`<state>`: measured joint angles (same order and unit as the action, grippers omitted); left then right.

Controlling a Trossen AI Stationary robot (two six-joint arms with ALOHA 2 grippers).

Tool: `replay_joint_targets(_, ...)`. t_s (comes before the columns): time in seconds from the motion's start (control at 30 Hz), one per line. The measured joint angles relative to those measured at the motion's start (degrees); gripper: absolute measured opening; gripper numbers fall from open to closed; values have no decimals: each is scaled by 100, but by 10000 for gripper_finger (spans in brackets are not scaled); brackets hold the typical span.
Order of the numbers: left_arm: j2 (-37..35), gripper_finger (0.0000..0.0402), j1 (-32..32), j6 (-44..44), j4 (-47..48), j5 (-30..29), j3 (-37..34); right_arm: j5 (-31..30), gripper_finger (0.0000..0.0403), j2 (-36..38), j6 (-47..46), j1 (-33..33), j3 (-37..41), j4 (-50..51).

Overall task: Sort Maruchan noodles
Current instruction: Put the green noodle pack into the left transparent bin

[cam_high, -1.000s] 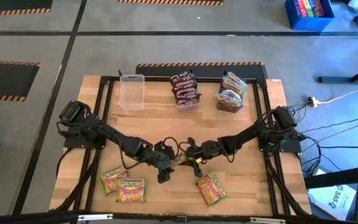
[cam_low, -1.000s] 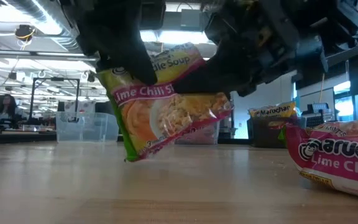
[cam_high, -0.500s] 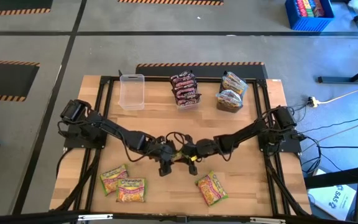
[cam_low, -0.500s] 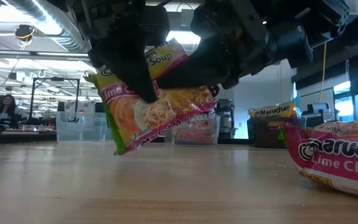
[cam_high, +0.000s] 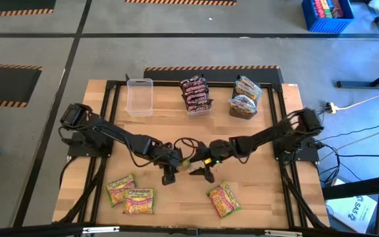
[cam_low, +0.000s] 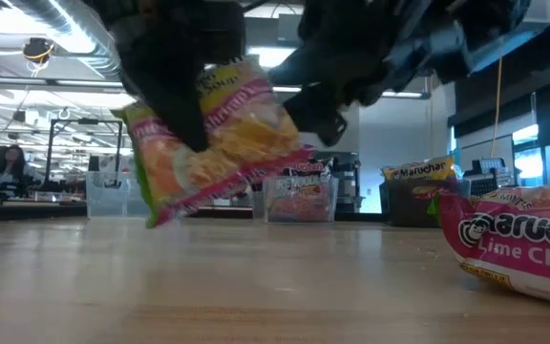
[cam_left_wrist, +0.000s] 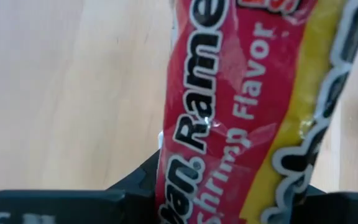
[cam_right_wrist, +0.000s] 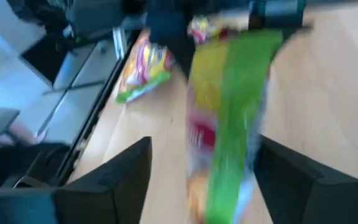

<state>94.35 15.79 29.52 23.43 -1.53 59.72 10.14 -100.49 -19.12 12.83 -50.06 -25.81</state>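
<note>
Nearest me, three lime-chili packets (cam_high: 139, 197) lie loose on the front of the table (cam_high: 268, 204), unsorted. Mid-table, a fourth packet (cam_low: 213, 139) hangs clear of the wood: the left end effector (cam_high: 169, 172) is clamped on it, while the right end effector (cam_high: 204, 172), just beside it, has its fingers spread apart with the packet between them, not gripping. At the far edge, the maroon noodles (cam_high: 196, 93) fill one clear tub and the orange ones (cam_high: 245, 97) sit in the dark tub; a second clear tub (cam_high: 139, 96) stands empty. I'd say roughly two-thirds done.
</note>
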Motion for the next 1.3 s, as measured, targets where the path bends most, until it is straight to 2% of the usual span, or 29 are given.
replay_joint_targets(0.17, -694, 122, -200, -96, 966, -240, -11, -358, 263, 664, 70, 188, 0, 1513)
replay_joint_targets(0.23, -1040, 122, -332, -180, 1492, -406, -10, -815, 264, 772, 135, 329, 4, 1881)
replay_joint_targets(0.43, -1967, 122, -1039, -574, 2770, -1063, -9, -2313, 264, 675, 109, 763, 1, 1912)
replay_joint_targets(0.53, -2230, 122, -1626, -800, 3290, -1098, -9, -2702, 264, 573, 8, 916, 44, 1926)
replay_joint_targets(0.77, -2261, 122, -3450, -1923, 4468, -1313, 361, -2834, 264, 344, -375, 969, 247, 1850)
replay_joint_targets(0.9, -2238, 122, -4384, -3175, 4397, -1638, 618, -2889, 264, 262, -464, 967, 245, 1774)
replay_joint_targets(1.0, -2234, 122, -4996, -3964, 4002, -1791, 669, -2904, 264, 262, -463, 967, 240, 1628)
replay_joint_targets(1.13, -2090, 122, -5735, -4604, 3630, -1694, 669, -2903, 264, 262, -463, 965, 240, 1559)
replay_joint_targets(1.3, -1559, 122, -6340, -5381, 3504, -1675, 669, -2960, 264, 211, -463, 965, 242, 1537)
